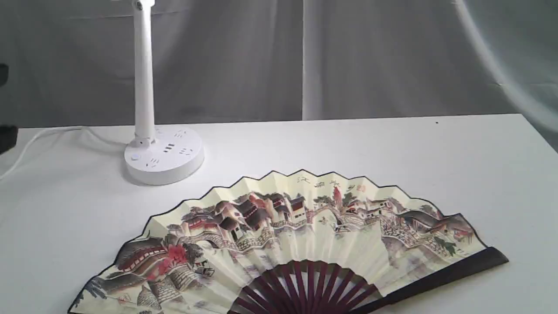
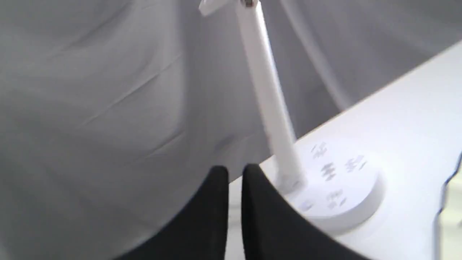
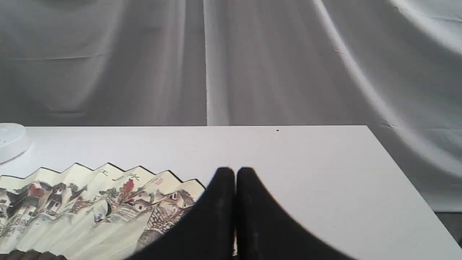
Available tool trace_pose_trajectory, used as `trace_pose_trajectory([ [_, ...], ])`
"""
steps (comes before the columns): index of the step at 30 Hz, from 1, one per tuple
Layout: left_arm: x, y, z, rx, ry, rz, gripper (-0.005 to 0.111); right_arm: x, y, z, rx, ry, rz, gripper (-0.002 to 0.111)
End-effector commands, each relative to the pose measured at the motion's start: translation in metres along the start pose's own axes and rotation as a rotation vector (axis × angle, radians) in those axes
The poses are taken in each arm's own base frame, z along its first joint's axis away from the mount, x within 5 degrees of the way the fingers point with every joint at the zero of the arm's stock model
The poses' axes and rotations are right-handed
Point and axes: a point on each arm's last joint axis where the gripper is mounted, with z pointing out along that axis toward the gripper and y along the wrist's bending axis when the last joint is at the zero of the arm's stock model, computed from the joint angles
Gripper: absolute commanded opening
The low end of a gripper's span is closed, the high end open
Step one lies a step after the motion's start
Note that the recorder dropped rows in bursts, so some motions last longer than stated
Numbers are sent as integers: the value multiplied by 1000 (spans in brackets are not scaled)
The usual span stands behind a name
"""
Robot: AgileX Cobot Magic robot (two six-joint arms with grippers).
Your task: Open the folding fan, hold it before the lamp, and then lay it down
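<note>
The folding fan (image 1: pixel 305 226) lies spread wide and flat on the white table, painted side up, with its dark ribs at the near edge. The lamp (image 1: pixel 144 78) stands behind it to the left on its round socket base (image 1: pixel 163 157). Only part of my left gripper shows in the exterior view. In the left wrist view my left gripper (image 2: pixel 235 173) hangs in the air facing the lamp (image 2: pixel 267 94), its black fingers together but for a thin slit, holding nothing. My right gripper (image 3: pixel 235 173) is shut and empty, held back on the near side of the fan (image 3: pixel 90 202).
The lamp's white cord (image 1: pixel 52 131) runs left from the base across the table. A grey cloth backdrop (image 1: pixel 370 56) hangs behind the table. The table's right edge (image 1: pixel 540 131) lies beyond the fan's dark guard. A dark shape (image 1: pixel 6 137) sits at the far left border.
</note>
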Motion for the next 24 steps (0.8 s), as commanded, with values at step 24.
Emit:
trace_pose_trajectory([
  [24, 36, 19, 18, 57, 438, 1122, 21, 1, 0, 0, 1, 2, 6, 0],
])
